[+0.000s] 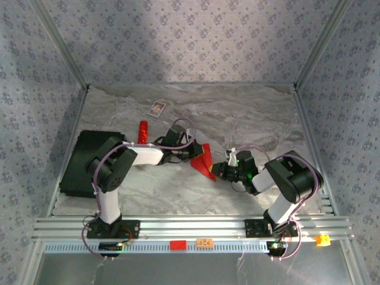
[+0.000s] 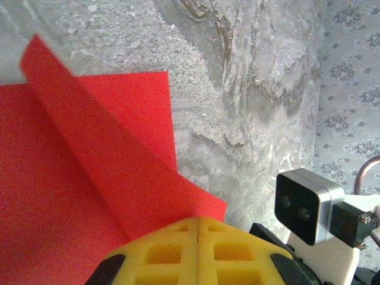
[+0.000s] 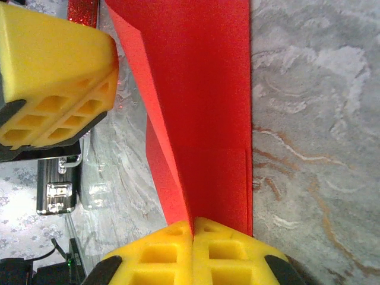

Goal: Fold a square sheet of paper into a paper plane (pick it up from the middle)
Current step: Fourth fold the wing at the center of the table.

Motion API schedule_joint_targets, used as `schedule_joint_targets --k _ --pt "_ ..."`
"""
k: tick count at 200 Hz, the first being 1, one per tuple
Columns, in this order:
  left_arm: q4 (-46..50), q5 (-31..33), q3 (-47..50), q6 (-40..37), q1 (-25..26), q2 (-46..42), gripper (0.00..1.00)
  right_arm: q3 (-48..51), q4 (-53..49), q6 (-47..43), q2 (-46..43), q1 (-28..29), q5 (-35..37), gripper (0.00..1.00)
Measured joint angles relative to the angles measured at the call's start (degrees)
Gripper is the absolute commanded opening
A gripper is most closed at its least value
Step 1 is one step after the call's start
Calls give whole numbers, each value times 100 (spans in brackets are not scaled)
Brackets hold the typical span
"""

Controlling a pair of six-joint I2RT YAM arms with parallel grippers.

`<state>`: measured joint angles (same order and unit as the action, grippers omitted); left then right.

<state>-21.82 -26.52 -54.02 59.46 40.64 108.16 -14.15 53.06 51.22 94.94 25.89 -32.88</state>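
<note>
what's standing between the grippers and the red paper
Nothing visible. The right gripper is shut on the creased red paper, and the left gripper appears closed just over it.

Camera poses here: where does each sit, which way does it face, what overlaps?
Top external: above, behind the bases, looking down at the marble table; both arms, left gripper, right gripper show.
Left wrist: faces along its shut fingers over the red paper; right arm's camera beyond.
Right wrist: faces along its shut fingers pinching the red paper; left gripper upper left.
Shared: all see the red paper.
</note>
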Motion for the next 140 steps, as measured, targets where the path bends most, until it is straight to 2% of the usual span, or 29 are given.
schedule_joint_targets --k 59,140 --pt "-168 -68 -70 59 0 363 1 -2 13 57 11 -26 -44 1" --pt "-101 39 -144 55 0 372 1 -94 -186 68 11 -72 -162 1"
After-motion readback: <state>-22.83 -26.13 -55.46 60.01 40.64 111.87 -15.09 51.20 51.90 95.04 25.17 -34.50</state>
